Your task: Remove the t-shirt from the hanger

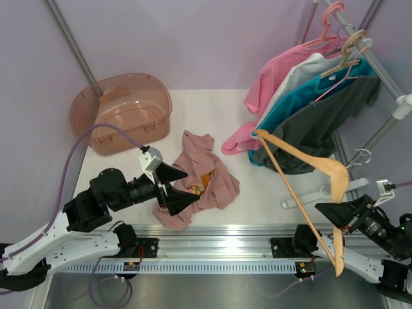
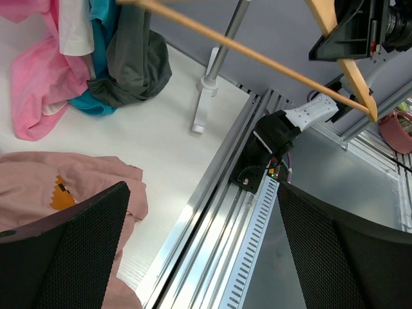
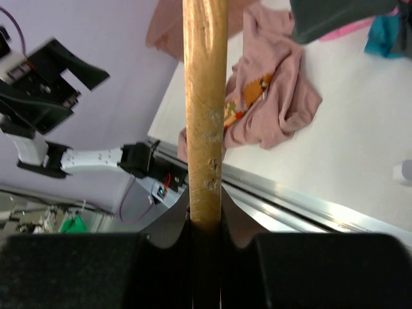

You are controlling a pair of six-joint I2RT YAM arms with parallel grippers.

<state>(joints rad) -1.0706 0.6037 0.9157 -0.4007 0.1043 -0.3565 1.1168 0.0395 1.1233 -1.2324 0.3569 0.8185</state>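
Observation:
The dusty-pink t-shirt (image 1: 201,177) lies crumpled on the white table, off the hanger; it also shows in the left wrist view (image 2: 51,187) and the right wrist view (image 3: 270,90). The bare wooden hanger (image 1: 309,168) hangs in the air at the right, tilted, with my right gripper (image 1: 339,212) shut on one of its arms (image 3: 206,116). My left gripper (image 1: 182,187) stands wide open high above the table, nothing between its fingers (image 2: 77,251). The hanger's bottom bar (image 2: 257,55) crosses the top of the left wrist view.
A clothes rack (image 1: 380,71) at the right holds pink, white, teal and dark grey shirts (image 1: 309,116) on hangers. A translucent brown tub (image 1: 122,109) stands at the back left. The metal rail (image 1: 219,232) runs along the table's near edge.

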